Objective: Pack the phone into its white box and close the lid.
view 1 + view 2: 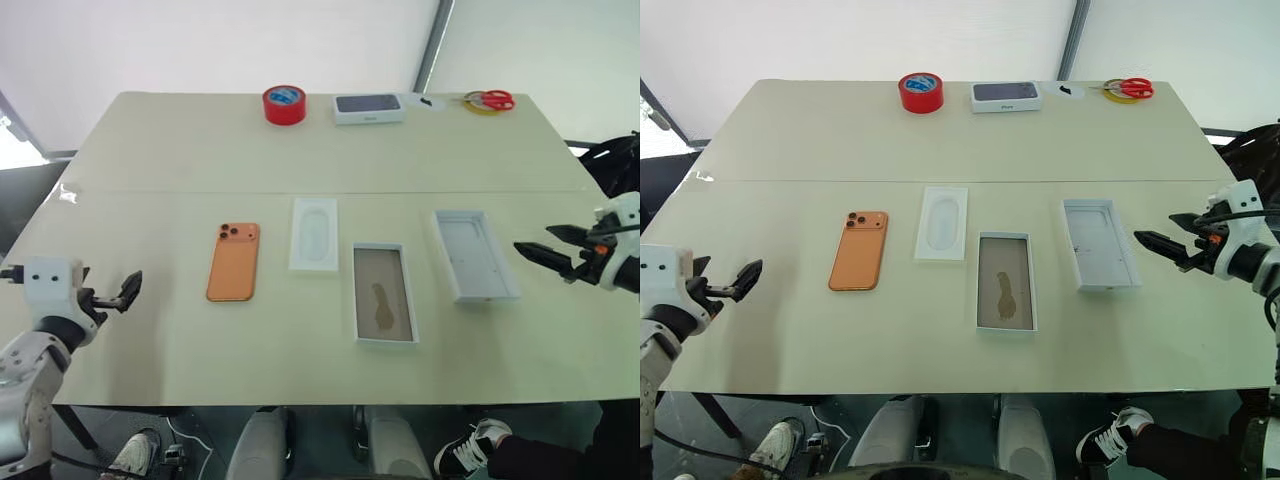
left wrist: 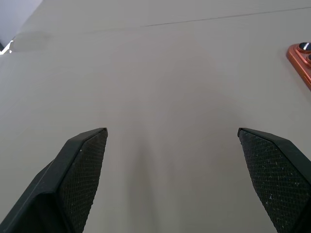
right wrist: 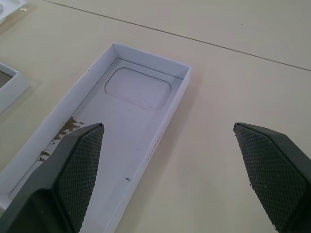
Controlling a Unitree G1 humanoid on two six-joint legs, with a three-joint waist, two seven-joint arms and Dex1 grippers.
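While the phone (image 1: pixel 233 261) is lying untouched on the surface (image 1: pixel 300 150), both arms are hovering at its sides, left end effector (image 1: pixel 128 292) and right end effector (image 1: pixel 545 248) gaping open, empty.

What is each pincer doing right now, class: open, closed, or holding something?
Left pincer: open, holding nothing, above bare table near the phone.
Right pincer: open, holding nothing, by the lid.

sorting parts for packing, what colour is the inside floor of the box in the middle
Brownish-tan, with a darker smudge, framed by the white box walls; the right eye view shows it best.
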